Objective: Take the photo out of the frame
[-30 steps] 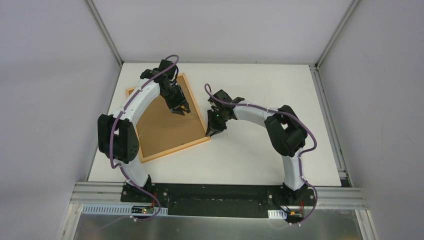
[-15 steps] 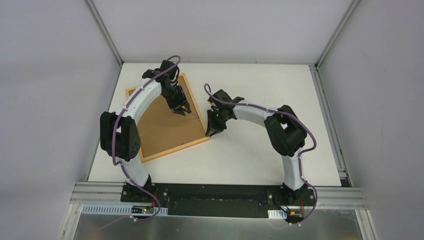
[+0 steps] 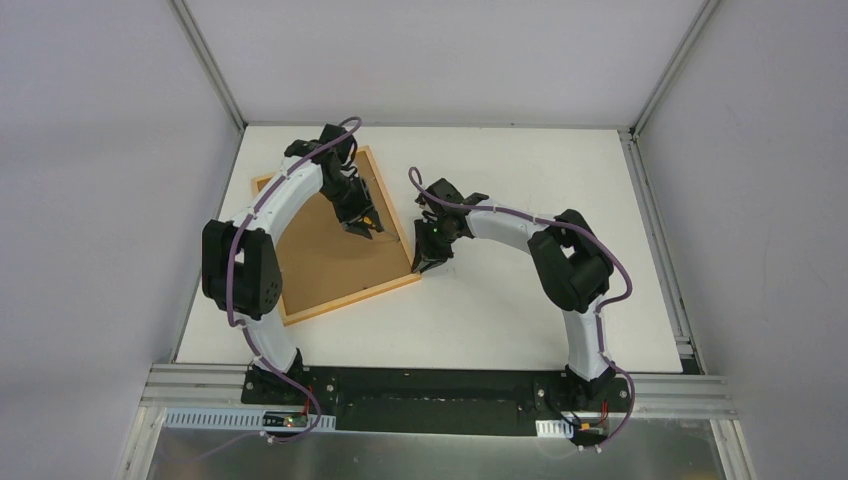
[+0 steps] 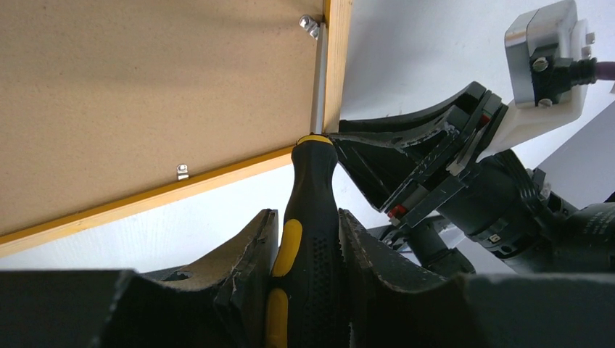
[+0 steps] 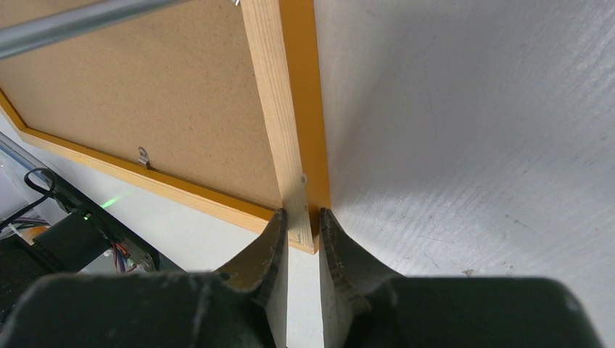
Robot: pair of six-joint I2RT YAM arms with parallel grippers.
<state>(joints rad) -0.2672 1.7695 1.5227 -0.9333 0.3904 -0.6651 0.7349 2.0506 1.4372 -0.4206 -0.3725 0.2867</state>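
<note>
The frame [image 3: 345,292] lies face down on the white table, pale wood back and orange edge up, with the brown backing board [image 3: 325,250] in it. The photo is hidden. My left gripper [image 3: 362,223] is shut on a black and yellow screwdriver [image 4: 308,217]; its metal shaft reaches a small metal clip [image 4: 310,25] at the frame's right rail [image 4: 336,65]. My right gripper [image 3: 425,262] is shut on the frame's near right corner [image 5: 301,225], one finger on each side of the rail.
Another metal clip [image 4: 183,171] sits on the frame's near rail; it also shows in the right wrist view [image 5: 144,154]. Bare white table [image 3: 520,160] lies right of and behind the frame. Grey walls enclose the table.
The left arm has shifted slightly, moving the screwdriver a little along the frame's right rail. The right gripper and the frame have not moved.
</note>
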